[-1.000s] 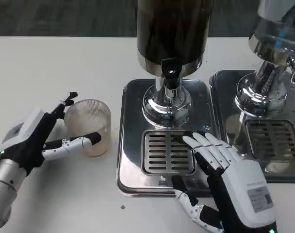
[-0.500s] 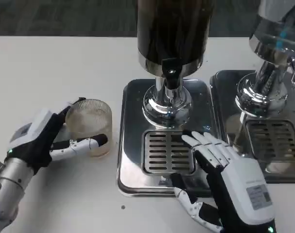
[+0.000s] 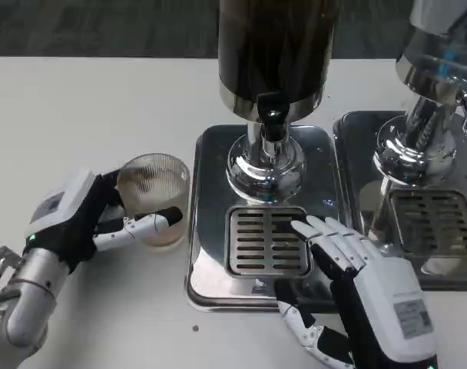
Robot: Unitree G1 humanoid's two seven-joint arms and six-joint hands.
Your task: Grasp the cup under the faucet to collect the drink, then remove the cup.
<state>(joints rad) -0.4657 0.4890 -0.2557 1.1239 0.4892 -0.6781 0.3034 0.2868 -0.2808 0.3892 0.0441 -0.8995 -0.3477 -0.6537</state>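
White table [image 3: 103, 100] carries a tall dark cylindrical drink dispenser [image 3: 276, 54] on a square steel drip tray [image 3: 210, 154]; black faucet [image 3: 272, 115] above slotted grate [image 3: 266, 240]. Right hand [image 3: 356, 269] hovers, fingers spread, above grate's right edge, holding nothing. Left hand [image 3: 91, 223] grips ribbed clear glass cup [image 3: 153, 198], standing on table just left of tray.

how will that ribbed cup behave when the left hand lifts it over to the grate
The cup looks like clear rigid plastic or glass, so probably stiff rather than squashy. It appears nearly empty, so likely light and easy to tip if nudged. Its ribbed wall should give the left hand some grip, though a loose hold might let it slip.
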